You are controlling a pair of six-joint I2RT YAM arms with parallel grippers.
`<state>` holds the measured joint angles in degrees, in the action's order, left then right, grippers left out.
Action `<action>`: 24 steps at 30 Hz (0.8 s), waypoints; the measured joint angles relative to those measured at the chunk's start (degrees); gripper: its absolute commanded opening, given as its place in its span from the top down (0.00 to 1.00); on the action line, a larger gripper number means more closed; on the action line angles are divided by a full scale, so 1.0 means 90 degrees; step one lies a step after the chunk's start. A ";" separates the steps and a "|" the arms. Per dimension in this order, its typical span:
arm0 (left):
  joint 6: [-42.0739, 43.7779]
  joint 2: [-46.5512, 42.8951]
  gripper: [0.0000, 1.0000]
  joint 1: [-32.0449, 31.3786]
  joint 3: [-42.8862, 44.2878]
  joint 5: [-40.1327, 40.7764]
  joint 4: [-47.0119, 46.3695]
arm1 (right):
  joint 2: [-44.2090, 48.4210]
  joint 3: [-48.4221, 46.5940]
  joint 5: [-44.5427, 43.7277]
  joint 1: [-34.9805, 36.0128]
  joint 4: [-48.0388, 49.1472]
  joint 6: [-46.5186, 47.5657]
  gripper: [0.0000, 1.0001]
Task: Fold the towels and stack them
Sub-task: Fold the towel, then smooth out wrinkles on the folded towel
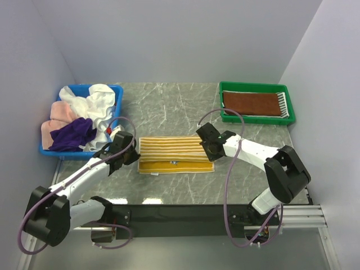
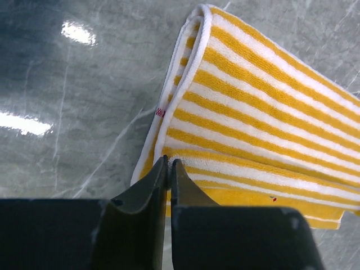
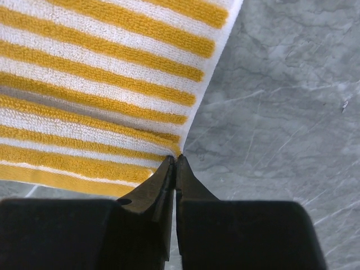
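The yellow-white striped towel [image 1: 175, 151] lies folded flat at the middle of the desk [image 1: 169, 107], its long edges running left to right. The striped top layer stops short of the near edge, leaving a plain yellow band [image 1: 174, 165] of the lower layer showing. In the left wrist view the towel [image 2: 253, 112] shows its white-bound layers curling open slightly at the short left end. In the right wrist view the towel [image 3: 101, 84] ends in a clean white right edge and a near corner. The left claw [image 1: 135, 156] sits at the left end and the right claw [image 1: 208, 153] at the right end. Close up, the left claw [image 2: 169, 162] is closed to a thin slit with its tips on the towel's near-left edge. The right claw [image 3: 176, 158] is closed as tightly, its tips touching the right edge. I cannot tell whether either one nips any cloth. Bare marble runs beyond the towel's far edge, and a narrower strip runs along its near side. Well to the far left, a blue bin [image 1: 115, 89] holds loose white [image 1: 95, 101], pink [image 1: 56, 115] and purple [image 1: 73, 135] towels. At the far right, a green tray [image 1: 256, 84] holds a flat brown towel [image 1: 250, 103] with a grey-white striped towel [image 1: 283, 103] showing at its right end. Pale walls close in both sides.
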<state>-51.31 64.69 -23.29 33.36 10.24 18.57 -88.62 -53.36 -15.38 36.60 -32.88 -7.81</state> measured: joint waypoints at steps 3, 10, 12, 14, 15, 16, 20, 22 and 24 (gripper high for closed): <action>-0.0083 -0.0194 0.85 0.0000 -0.0073 0.0049 0.0063 | 0.0000 -0.0012 -0.0041 0.0107 -0.0070 0.0000 0.88; -0.0141 -0.0357 0.28 0.0124 -0.0129 0.0644 0.0406 | 0.0036 -0.0027 -0.0612 0.0114 -0.0724 0.0039 0.46; -0.0192 -0.0447 0.21 0.0102 -0.0134 0.0697 0.0476 | 0.0172 -0.0029 -0.0668 0.0124 -0.0925 0.0073 0.36; -0.0219 -0.0578 0.19 0.0109 -0.0134 0.0760 0.0619 | 0.0461 -0.0041 -0.0646 0.0158 -0.1081 0.0068 0.33; -0.0219 -0.0668 0.16 0.0109 -0.0126 0.0801 0.0714 | 0.0656 -0.0053 -0.0568 0.0175 -0.1132 0.0068 0.33; -0.0216 -0.0765 0.14 0.0109 -0.0095 0.0833 0.0828 | 0.0852 -0.0080 -0.0503 0.0185 -0.1171 0.0051 0.33; -0.0219 -0.1056 0.14 0.0080 0.0304 0.0823 0.1163 | 0.1831 -0.0294 -0.0168 0.0206 -0.0996 -0.0202 0.41; -0.0255 -0.1081 0.21 -0.0019 0.0583 0.0750 0.1168 | 0.2161 -0.0318 -0.0029 0.0209 -0.0699 -0.0474 0.46; -0.0342 -0.1039 0.29 -0.0245 0.0838 0.0617 0.1110 | 0.2307 -0.0270 0.0073 0.0209 -0.0398 -0.0770 0.53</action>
<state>-54.39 55.33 -25.50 40.91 15.79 28.56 -67.85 -55.79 -14.72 38.48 -36.47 -14.74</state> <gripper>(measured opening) 0.774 0.532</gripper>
